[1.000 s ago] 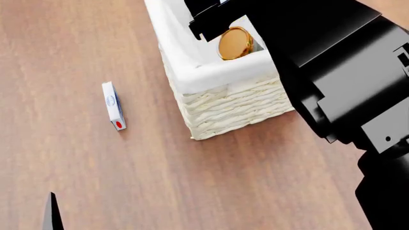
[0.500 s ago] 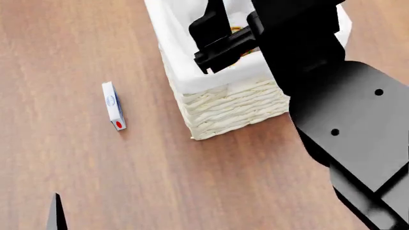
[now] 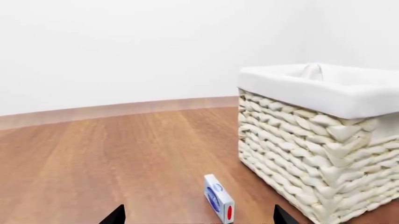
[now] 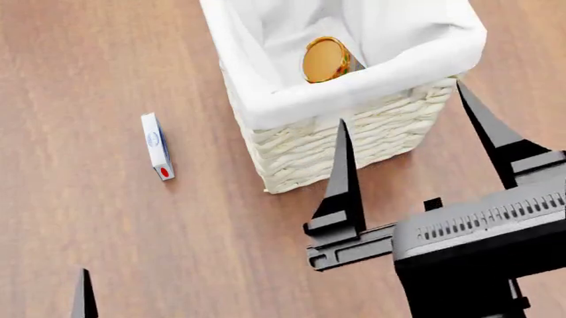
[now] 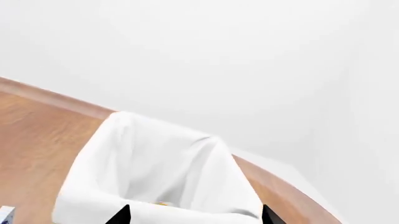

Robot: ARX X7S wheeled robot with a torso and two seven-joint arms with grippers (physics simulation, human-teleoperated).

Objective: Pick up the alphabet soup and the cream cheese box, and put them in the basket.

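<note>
My right gripper [image 4: 415, 139] hangs in front of the basket [image 4: 354, 132], its two black, tapering fingers spread wide apart and holding nothing. The fingers are smooth and matte, narrowing to sharp points, and rise from a blocky body with a ribbed strip.

The basket is a tall rectangular box of thick cream wicker, woven in chunky horizontal braids. A soft white cloth liner folds over its rim. Inside, the alphabet soup [image 4: 325, 59] lies tilted against the liner, showing a round, shiny gold lid.

The cream cheese box [image 4: 156, 146] stands on its narrow edge on the smooth brown wood-grain floor [image 4: 132, 252], well apart from the basket on its left. It is a thin flat carton, white with a blue side, a blue oval and a red dot.

My left gripper [image 3: 196, 215] sits low near the carton. Only its two dark fingertips show, set well apart and empty.
</note>
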